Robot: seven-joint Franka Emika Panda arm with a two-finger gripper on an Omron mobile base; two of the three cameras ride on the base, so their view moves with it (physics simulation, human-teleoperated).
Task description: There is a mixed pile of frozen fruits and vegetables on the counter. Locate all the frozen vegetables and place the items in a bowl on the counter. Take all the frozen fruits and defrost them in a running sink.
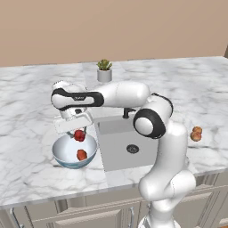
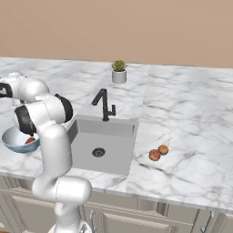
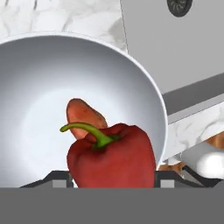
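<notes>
My gripper (image 1: 79,132) hangs just above the pale blue-white bowl (image 1: 62,156), shut on a dark red pepper (image 1: 79,136) with a green stem. In the hand view the pepper (image 3: 113,159) sits between the two dark fingertips (image 3: 57,178), over the bowl (image 3: 39,65). An orange-red vegetable (image 1: 82,155) (image 3: 83,116) lies inside the bowl. The bowl (image 2: 11,139) stands on the marble counter (image 1: 31,116) left of the sink (image 1: 113,156). Two orange-peach fruits (image 1: 196,134) (image 2: 159,152) lie together on the counter right of the sink (image 2: 82,136).
A black angular faucet (image 2: 103,103) stands behind the basin, whose dark drain (image 1: 132,148) is bare. A small white pot with a green plant (image 1: 104,71) sits farther back. The arm's elbow (image 1: 151,120) reaches over the sink.
</notes>
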